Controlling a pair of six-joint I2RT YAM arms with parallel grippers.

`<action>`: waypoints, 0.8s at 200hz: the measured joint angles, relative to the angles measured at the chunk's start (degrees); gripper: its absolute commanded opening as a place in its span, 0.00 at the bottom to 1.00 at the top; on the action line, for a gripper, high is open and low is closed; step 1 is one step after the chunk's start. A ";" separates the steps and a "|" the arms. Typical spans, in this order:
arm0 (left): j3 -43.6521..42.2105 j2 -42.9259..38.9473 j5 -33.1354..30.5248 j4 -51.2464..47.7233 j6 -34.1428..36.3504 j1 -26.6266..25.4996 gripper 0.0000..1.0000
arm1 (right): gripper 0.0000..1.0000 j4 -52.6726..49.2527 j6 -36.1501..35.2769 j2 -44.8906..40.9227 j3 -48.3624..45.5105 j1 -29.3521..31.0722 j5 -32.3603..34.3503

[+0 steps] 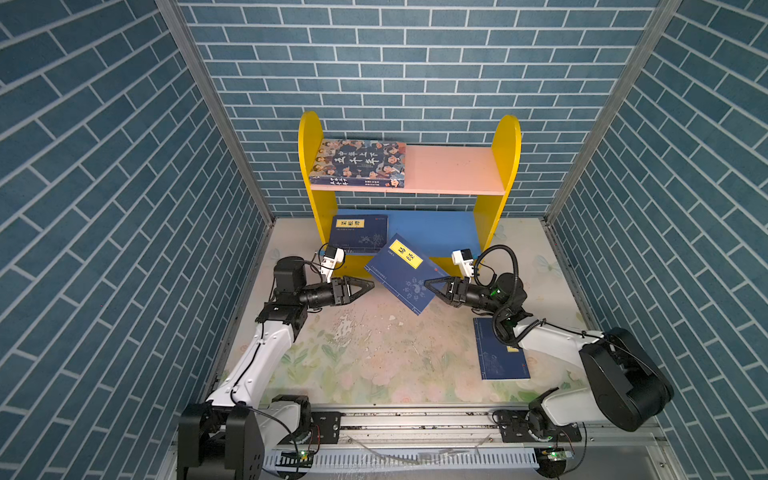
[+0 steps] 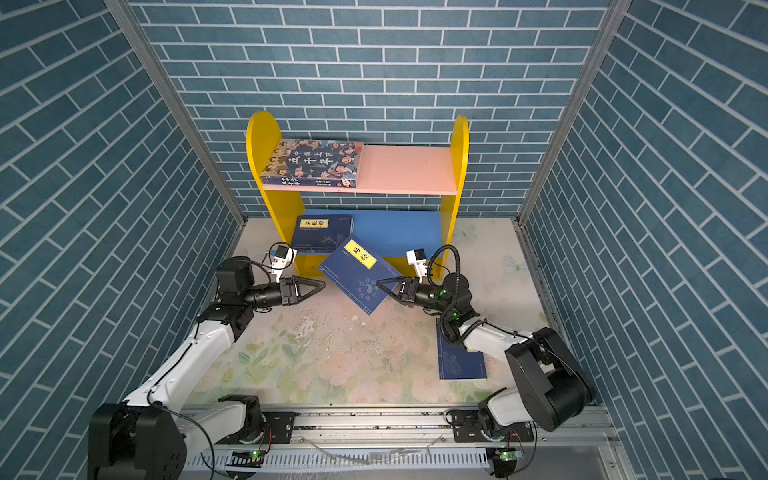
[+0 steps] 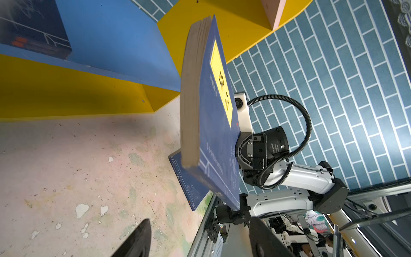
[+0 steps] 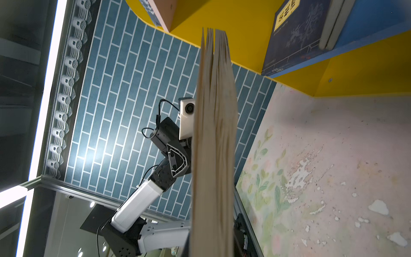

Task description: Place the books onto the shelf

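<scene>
Book (image 1: pixel 401 274) in front of shelf (image 1: pixel 309 158)

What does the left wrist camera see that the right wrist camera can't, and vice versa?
Only left wrist: the held book's blue cover with yellow label, the right tool clamped on it, and a second navy book flat on the table. Only right wrist: the left arm. Both: the held book's page edges, the yellow shelf, a third book on its blue board.

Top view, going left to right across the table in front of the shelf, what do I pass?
The left gripper, open → lifted navy book → right gripper, shut on that book's right edge → flat navy book lying on the table.
</scene>
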 measured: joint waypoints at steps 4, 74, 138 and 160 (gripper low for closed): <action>0.09 0.02 0.31 -0.39 0.22 0.00 0.74 | 0.00 -1.42 -0.52 -0.72 0.02 -0.09 -0.72; 2.21 3.06 6.69 -5.77 2.80 -0.72 0.78 | 0.00 -33.42 -17.40 -11.58 5.38 -0.68 -8.87; 5.95 6.38 9.86 -9.57 5.75 -6.60 0.52 | 0.00 -39.04 -19.91 -11.04 6.49 -0.68 -12.02; 6.97 7.80 9.94 -10.58 5.66 -6.88 0.33 | 0.00 -39.74 -20.28 -10.43 7.30 -0.66 -12.79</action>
